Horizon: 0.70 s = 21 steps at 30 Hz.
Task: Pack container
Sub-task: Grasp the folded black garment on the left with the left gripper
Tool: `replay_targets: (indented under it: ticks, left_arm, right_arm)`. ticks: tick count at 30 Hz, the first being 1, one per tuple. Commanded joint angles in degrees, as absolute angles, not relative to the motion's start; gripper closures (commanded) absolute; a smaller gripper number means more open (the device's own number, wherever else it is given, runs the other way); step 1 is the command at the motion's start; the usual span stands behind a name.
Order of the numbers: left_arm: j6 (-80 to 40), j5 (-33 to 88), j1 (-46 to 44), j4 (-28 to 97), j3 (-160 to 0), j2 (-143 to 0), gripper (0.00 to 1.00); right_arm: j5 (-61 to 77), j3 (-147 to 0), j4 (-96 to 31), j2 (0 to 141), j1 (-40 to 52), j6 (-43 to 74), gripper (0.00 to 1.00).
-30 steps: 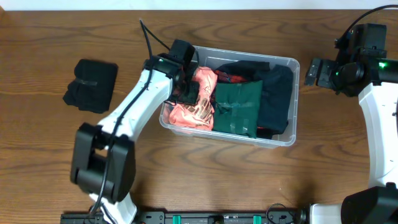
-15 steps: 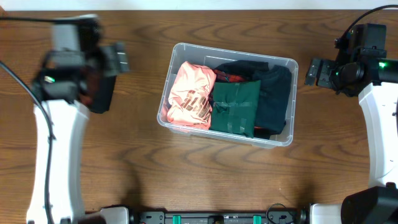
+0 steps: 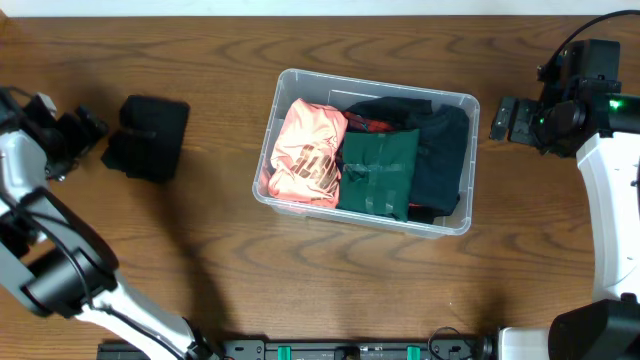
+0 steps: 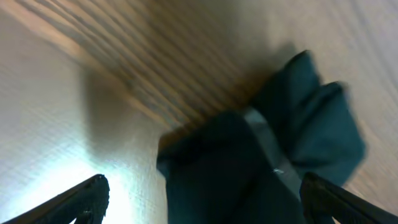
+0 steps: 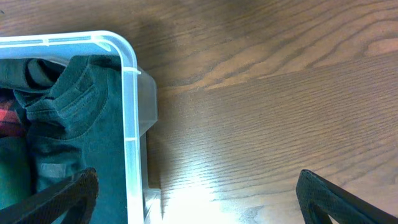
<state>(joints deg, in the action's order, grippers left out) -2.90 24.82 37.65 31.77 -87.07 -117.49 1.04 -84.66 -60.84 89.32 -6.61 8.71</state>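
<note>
The clear plastic container (image 3: 472, 108) sits mid-table and holds a folded pink garment (image 3: 308, 152), a green one (image 3: 380, 172) and dark navy clothes (image 3: 445, 150). A folded black garment (image 3: 148, 136) lies on the table to the left; it also shows in the left wrist view (image 4: 261, 168). My left gripper (image 3: 82, 128) is open at the far left, just beside the black garment, with its fingers (image 4: 202, 199) not yet around it. My right gripper (image 3: 505, 118) is open and empty, just right of the container's corner (image 5: 127, 62).
The wooden table (image 3: 330, 280) runs to the frame edges. The white wall edge shows along the top of the overhead view. Both arm bases stand at the front edge.
My left arm has left the container, swung far left and now sits beside the black garment. The pink garment stays in the container. The right arm has not moved.
</note>
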Motion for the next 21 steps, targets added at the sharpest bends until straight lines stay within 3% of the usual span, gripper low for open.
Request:
replay_targets:
  ticks: [1, 12, 13, 15, 16, 18, 21]
  left_arm:
    - [1.8, 30.9, 36.8, 29.9, -86.9, -120.6, 0.02]
    - [3.0, 34.5, 32.9, 29.5, -86.9, -127.9, 0.00]
    - [3.0, 35.3, 32.5, 30.2, -86.9, -127.9, 0.04]
    - [3.0, 37.2, 31.8, 31.2, -86.9, -127.2, 0.17]
    - [3.0, 38.1, 31.6, 32.2, -86.9, -126.7, 0.31]
    - [3.0, 41.1, 31.5, 34.4, -86.9, -125.3, 0.47]
    - [2.9, 46.0, 31.6, 37.1, -86.9, -121.9, 0.81]
  right_arm:
    - [0.9, -84.6, -61.2, 88.8, -6.7, 8.5, 0.01]
    - [0.9, -84.6, -61.1, 88.8, -6.7, 8.5, 0.01]
    - [0.9, -84.6, -61.1, 88.8, -6.7, 8.5, 0.01]
    - [0.9, -84.6, -61.1, 88.8, -6.7, 8.5, 0.01]
    - [0.9, -84.6, -61.1, 88.8, -6.7, 8.5, 0.01]
    - [0.9, -84.6, -61.1, 88.8, -6.7, 8.5, 0.01]
    - [0.9, -84.6, -61.1, 88.8, -6.7, 8.5, 0.01]
